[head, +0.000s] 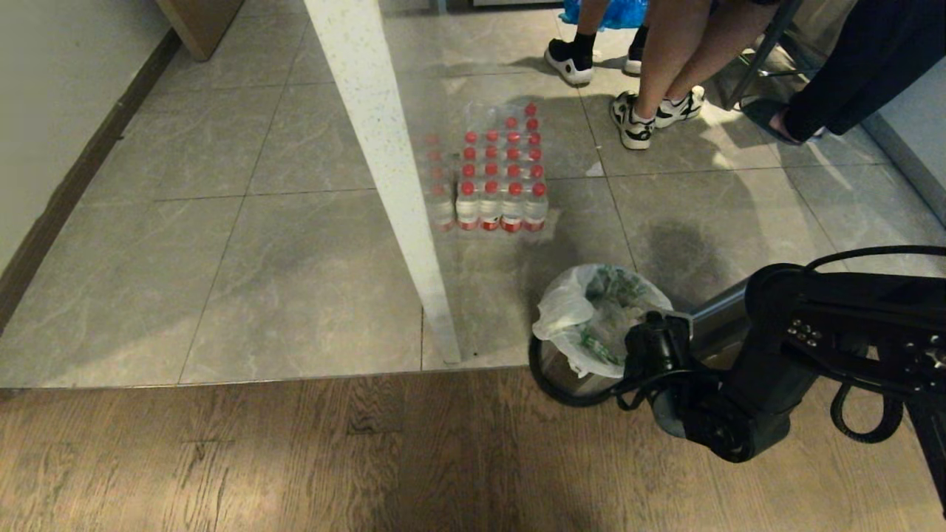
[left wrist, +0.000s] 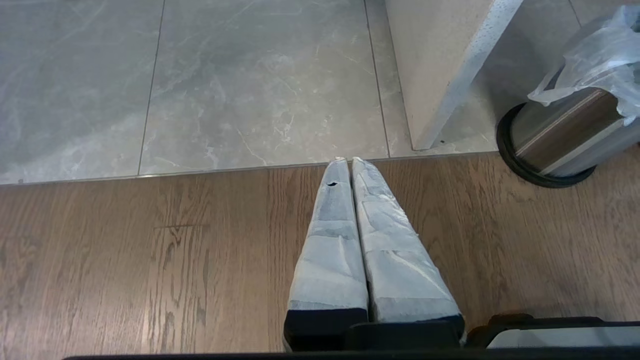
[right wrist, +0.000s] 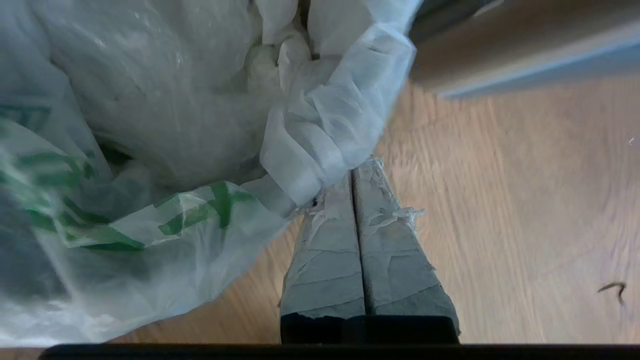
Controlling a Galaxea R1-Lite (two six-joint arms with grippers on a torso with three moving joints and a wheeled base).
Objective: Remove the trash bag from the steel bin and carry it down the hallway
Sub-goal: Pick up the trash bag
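The trash bag, thin white plastic with green print, bulges out of the top of the steel bin on the wooden floor at the right. My right arm reaches to it from the right. In the right wrist view my right gripper is shut, with a folded edge of the trash bag only lying against its tips. My left gripper is shut on nothing above the wood floor, left of the steel bin and the trash bag. The hallway's grey tiles lie ahead.
A white pillar slants down to the floor just left of the bin. A shrink-wrapped pack of red-capped water bottles stands beyond it. People's legs and a blue bag are at the far right. A wall with dark baseboard runs along the left.
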